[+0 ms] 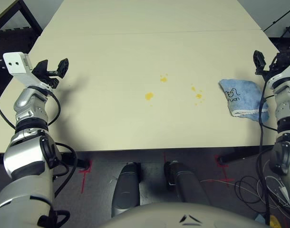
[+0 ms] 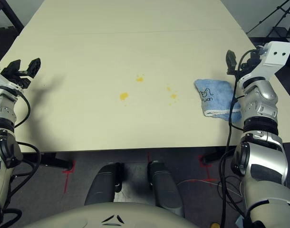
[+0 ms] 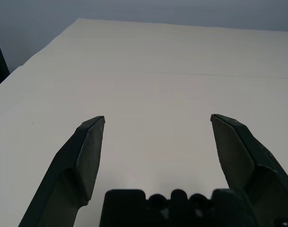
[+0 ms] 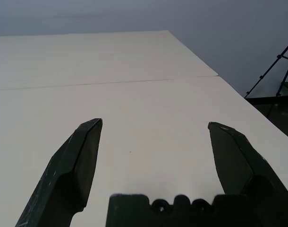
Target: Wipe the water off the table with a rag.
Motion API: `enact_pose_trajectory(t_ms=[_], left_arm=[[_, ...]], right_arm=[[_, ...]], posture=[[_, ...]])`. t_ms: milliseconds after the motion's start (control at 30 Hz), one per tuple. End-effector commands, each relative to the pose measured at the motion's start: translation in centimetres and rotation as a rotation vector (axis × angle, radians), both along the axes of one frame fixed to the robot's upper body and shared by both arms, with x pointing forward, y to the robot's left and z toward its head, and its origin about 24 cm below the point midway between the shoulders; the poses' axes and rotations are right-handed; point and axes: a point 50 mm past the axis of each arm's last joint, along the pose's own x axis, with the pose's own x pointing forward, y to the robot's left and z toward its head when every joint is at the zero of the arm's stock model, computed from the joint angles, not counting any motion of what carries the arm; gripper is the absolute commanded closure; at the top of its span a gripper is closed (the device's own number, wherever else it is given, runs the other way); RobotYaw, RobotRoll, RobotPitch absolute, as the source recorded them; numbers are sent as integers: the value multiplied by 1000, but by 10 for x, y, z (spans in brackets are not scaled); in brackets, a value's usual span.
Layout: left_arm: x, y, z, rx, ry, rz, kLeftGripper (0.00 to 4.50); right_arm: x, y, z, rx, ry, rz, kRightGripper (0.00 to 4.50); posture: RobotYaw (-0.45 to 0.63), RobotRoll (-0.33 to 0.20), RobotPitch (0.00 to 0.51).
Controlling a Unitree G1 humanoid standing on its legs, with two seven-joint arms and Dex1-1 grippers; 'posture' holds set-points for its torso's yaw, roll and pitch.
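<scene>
- Now, small yellow-orange water splotches (image 1: 149,96) dot the pale cream worktop (image 1: 111,57).
- Light blue terry rag (image 1: 241,98) lies near the right gripper (image 4: 156,127), fingers apart.
- Left gripper (image 3: 158,120) hovers, fingers apart.

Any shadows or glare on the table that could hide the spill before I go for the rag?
Left eye view: a soft shadow lies on the table beside the left gripper, well clear of the water; no glare there, and the rag is evenly lit. Right eye view: same, the right gripper hangs above the rag. Both wrist views: even, matte tabletop.
</scene>
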Motion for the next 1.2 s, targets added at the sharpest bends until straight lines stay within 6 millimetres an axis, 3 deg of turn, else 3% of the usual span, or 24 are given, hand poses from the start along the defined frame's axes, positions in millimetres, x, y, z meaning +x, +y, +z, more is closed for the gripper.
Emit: enact_pose_trajectory(t_ms=[33, 333, 533, 767, 1067, 1200], left_arm=[[-2, 2, 1, -1, -13, 3, 0], [4, -5, 9, -12, -38, -59, 0], [7, -41, 13, 33, -20, -449, 0], [-12, -64, 11, 176, 104, -828, 0], [-21, -82, 5, 341, 160, -1003, 0], [-19, -86, 5, 364, 141, -1014, 0]], right_arm=[[0, 0, -3, -21, 18, 5, 35], [-1, 1, -3, -19, 20, 7, 35], [-1, -1, -6, -15, 33, 2, 35], [-3, -4, -6, -6, 50, 14, 35], [-6, -6, -5, 182, 162, 146, 35], [-20, -10, 4, 134, 292, 277, 35]], posture=[[105, 0, 168], [106, 0, 176], [108, 0, 178], [106, 0, 183], [89, 0, 183], [79, 0, 182]])
